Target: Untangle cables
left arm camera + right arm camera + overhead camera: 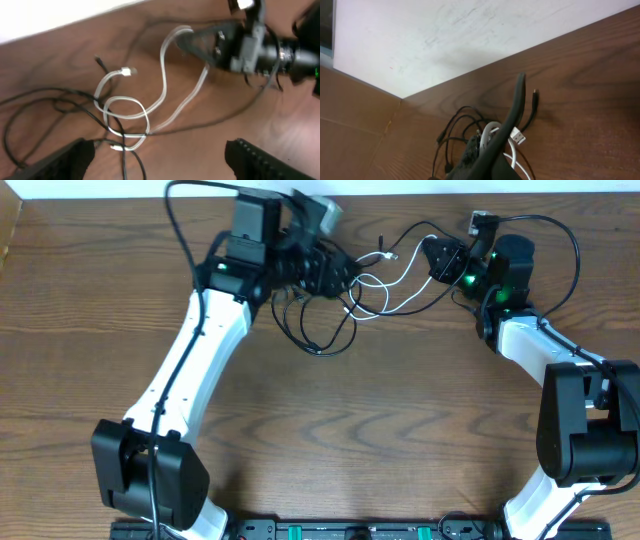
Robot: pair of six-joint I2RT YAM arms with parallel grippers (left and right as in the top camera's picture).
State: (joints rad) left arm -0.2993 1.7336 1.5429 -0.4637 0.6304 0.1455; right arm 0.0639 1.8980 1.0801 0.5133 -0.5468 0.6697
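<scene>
Cables (163,75) overlapped, strands untraceable — right gripper (187,40) blurred

Soft, even light fills the overhead view: the grain of the wooden table (330,430) is sharp and shadows are faint. The left wrist view is blurrier — the white cable (165,75) and the right gripper (186,40) smear, and the fingers (65,160) of the left gripper (160,144) sit dark and unfocused at the bottom edge. In the right wrist view the white surface (470,35) glares bright, while the near finger (517,105) is a blurred silhouette casting a soft shadow.
</scene>
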